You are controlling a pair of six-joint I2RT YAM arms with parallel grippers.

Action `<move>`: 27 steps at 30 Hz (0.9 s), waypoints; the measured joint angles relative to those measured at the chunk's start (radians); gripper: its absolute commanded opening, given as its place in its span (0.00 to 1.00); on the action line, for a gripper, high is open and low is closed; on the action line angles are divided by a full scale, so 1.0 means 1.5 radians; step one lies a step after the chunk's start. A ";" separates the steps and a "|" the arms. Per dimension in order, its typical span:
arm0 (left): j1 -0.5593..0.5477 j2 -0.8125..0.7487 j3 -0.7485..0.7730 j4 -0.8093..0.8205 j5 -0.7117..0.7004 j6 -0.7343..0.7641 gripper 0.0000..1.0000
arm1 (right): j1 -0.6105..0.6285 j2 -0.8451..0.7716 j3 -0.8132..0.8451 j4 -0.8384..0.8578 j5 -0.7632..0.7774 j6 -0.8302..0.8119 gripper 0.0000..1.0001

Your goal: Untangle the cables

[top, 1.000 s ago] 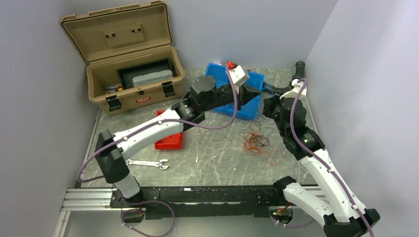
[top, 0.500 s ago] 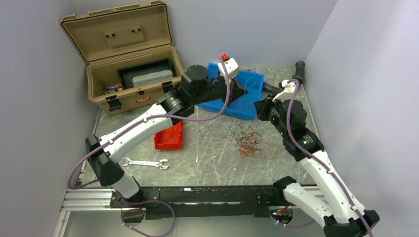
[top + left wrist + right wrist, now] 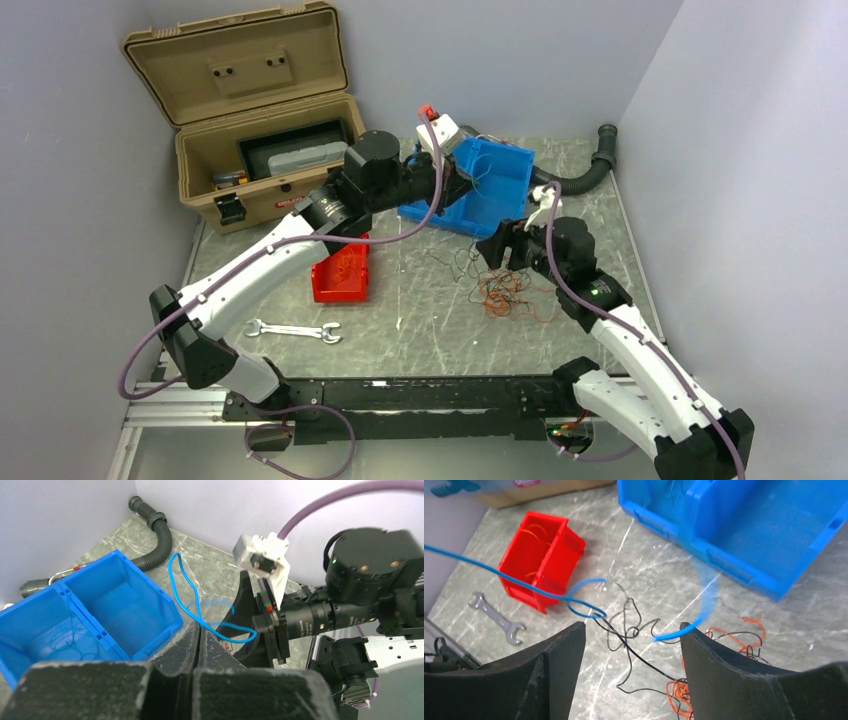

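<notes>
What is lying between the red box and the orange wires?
Thin black wires sprawl on the table between the red box and the orange wires, and a blue wire hangs in the air from the left gripper. The right wrist view shows it.

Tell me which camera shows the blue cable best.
Left wrist view: the blue cable loops sharp and close, rising from the shut left pincer. The right wrist view shows one taut stretch, the rest blurred. From the top camera it is too thin to trace.

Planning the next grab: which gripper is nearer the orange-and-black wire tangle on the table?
Right. The right gripper hangs open over the tangle; the left gripper is farther back by the blue bin, shut on a blue wire.
</notes>
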 measured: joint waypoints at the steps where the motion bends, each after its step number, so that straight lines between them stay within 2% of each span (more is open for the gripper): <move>1: 0.001 -0.004 0.000 -0.004 -0.003 0.000 0.00 | 0.000 -0.001 -0.016 0.008 -0.012 -0.002 0.70; 3: 0.004 -0.010 0.000 -0.009 -0.007 0.001 0.00 | 0.000 -0.001 -0.043 0.024 -0.027 -0.004 0.64; 5: 0.005 -0.012 0.000 -0.015 -0.009 0.001 0.00 | 0.000 -0.001 -0.064 0.040 -0.036 -0.006 0.49; 6: 0.006 -0.013 0.000 -0.016 -0.012 0.001 0.00 | 0.000 0.001 -0.070 0.046 -0.040 -0.008 0.40; 9: 0.007 -0.014 0.000 -0.017 -0.014 0.003 0.00 | 0.000 0.013 -0.074 0.068 -0.052 -0.010 0.00; 13: 0.008 -0.015 0.004 -0.038 -0.036 0.016 0.00 | 0.000 0.033 -0.074 0.081 -0.043 0.000 0.00; 17: 0.023 -0.016 0.024 -0.081 -0.088 0.019 0.00 | -0.001 0.043 -0.074 0.061 0.026 0.030 0.00; 24: 0.168 -0.076 0.005 -0.106 -0.159 -0.027 0.00 | -0.042 0.085 -0.079 -0.050 0.174 0.146 0.00; 27: 0.201 -0.106 -0.008 -0.105 -0.179 -0.038 0.00 | -0.079 0.086 -0.098 -0.087 0.210 0.196 0.00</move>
